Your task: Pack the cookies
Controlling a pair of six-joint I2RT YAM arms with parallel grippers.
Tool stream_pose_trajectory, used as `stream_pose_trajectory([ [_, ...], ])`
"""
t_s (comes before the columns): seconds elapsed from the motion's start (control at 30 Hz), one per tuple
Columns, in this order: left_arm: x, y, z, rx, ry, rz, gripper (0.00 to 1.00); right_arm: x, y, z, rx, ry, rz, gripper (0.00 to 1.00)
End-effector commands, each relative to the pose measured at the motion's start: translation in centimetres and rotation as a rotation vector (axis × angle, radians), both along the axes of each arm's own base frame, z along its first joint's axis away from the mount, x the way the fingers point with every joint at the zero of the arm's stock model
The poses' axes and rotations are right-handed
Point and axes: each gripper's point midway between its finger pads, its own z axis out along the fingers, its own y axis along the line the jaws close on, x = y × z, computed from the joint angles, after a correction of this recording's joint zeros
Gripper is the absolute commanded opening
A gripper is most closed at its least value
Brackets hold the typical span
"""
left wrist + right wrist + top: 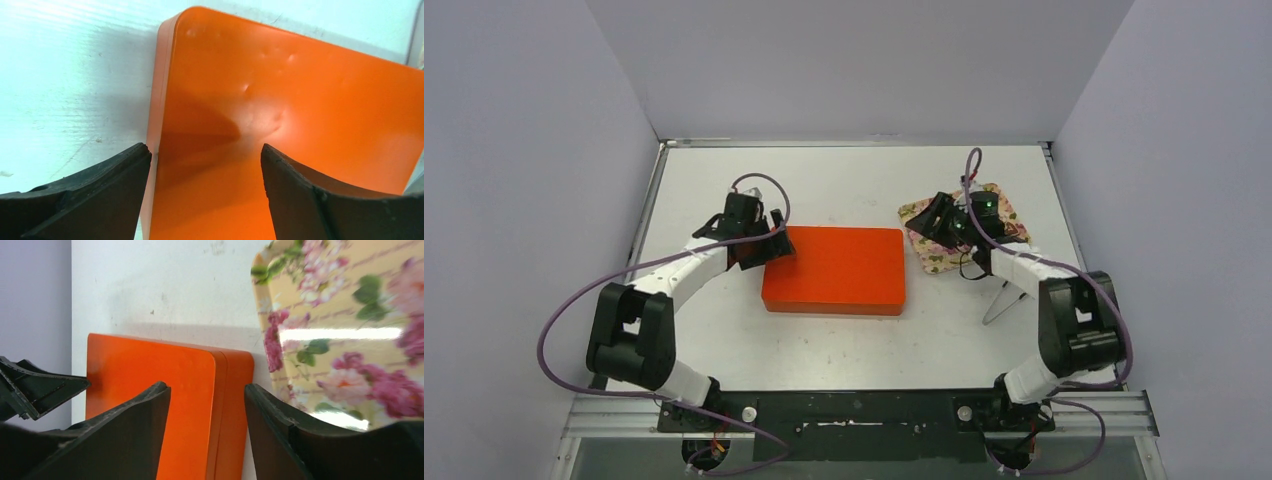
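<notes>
Black bases are bolted at the near edge. Both arms reach forward and fold inward at the elbow, so the forearms converge over the middle of the white table [844,180].

Orange box [839,270] lies mid-table with its lid on flat. The right wrist view shows a seam down its end. No cookies show in any view, and the part of the tray in sight is bare. My guess is that they lie inside the box under the lid. If so, packing is nearly done and what remains is seating or checking the lid.

Left arm: the forearm is low and angled toward the centre, with the wrist tipped down. The left gripper [772,242] is at the box's far-left corner. Its jaws are spread across the side wall, one finger outside over the table and one over the lid. It is released and grasping nothing. Probably it is placed there to steady or press that edge, but I cannot tell whether it touches.

Right arm: the elbow is raised at the right side and the forearm runs far-left. The right gripper [936,228] hangs over the far-left part of the floral tray [1002,196]. Its jaws are wide apart and empty, aimed back at the box's right end. The tray lies just beside the box, with a strip of table between them.
</notes>
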Motion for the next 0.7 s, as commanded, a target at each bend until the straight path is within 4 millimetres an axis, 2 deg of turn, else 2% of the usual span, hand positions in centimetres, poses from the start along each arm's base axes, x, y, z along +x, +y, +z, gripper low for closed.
stream_pose_trajectory([
  [0.0,2.1,0.6,7.4,0.011,-0.199,0.001,0.78,0.7,-4.3,6.7,-0.149,-0.166,-0.079,0.60],
  [0.2,0.5,2.6,13.1,0.050,-0.343,0.022,0.81,-2.3,-9.8,12.1,-0.334,-0.262,-0.169,0.77],
  [0.23,0.1,3.1,14.1,0.062,-0.367,0.027,0.82,-3.0,-10.6,13.4,-0.362,-0.294,-0.189,0.81],
  [0.43,-3.3,6.5,19.6,0.117,-0.512,0.129,0.89,-6.9,-14.6,18.1,-0.524,-0.384,-0.281,0.98],
  [0.53,-5.5,8.6,20.9,0.136,-0.583,0.215,0.92,-8.8,-15.4,19.9,-0.615,-0.426,-0.344,1.00],
  [0.67,-9.0,11.1,21.0,0.118,-0.667,0.341,0.97,-11.5,-15.7,22.1,-0.654,-0.497,-0.410,1.00],
])
